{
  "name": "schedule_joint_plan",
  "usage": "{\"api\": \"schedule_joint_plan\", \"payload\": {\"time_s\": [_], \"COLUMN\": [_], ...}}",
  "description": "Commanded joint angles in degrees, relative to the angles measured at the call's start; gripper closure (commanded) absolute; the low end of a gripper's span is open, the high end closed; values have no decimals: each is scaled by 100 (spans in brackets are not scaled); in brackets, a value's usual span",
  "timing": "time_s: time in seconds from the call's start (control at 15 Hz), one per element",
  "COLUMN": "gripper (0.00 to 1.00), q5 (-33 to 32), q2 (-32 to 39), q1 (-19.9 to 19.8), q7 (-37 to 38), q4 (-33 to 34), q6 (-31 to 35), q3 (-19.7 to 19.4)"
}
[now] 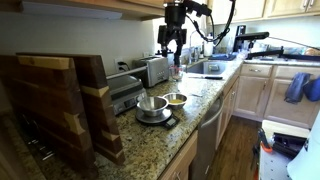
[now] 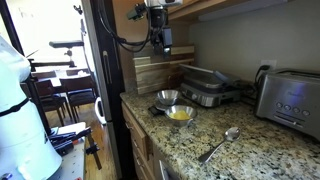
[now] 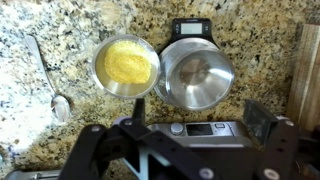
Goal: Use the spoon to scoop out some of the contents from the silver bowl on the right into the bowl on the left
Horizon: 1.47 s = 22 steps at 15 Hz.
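Note:
A silver bowl [image 3: 126, 65] holding the yellowish contents [image 3: 124, 60] stands on the granite counter beside an empty silver bowl [image 3: 196, 72] that rests on a black scale [image 3: 190, 27]. Both exterior views show the pair: the filled bowl [image 1: 176, 99] [image 2: 181, 113] and the empty bowl [image 1: 152, 104] [image 2: 168, 97]. The spoon [image 3: 50, 82] [image 2: 220, 143] lies flat on the counter, apart from the filled bowl on the side away from the empty one. My gripper [image 3: 196, 117] [image 1: 172, 40] [image 2: 160, 38] hangs high above the bowls, open and holding nothing.
Wooden cutting boards [image 1: 60, 100] stand behind the scale. A grill press [image 2: 205, 86] and a toaster [image 2: 290, 95] sit along the wall. A sink [image 1: 205, 68] lies further down the counter. The counter's front edge [image 2: 150, 130] runs close to the bowls.

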Motion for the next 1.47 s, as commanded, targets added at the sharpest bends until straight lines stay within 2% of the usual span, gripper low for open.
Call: {"api": "schedule_joint_plan", "payload": {"time_s": [0.0, 0.27, 0.73, 1.07, 1.4], "gripper": [0, 0, 0, 0, 0], "q5": [-35, -114, -122, -49, -66], "q2": [84, 504, 1522, 2081, 2175], "q1": [-94, -381, -923, -1206, -1308], "q7": [-196, -743, -1853, -2617, -2454], "q4": [68, 387, 922, 1074, 1112], "q6": [-4, -57, 444, 871, 776], "q3": [18, -365, -915, -1036, -971]}}
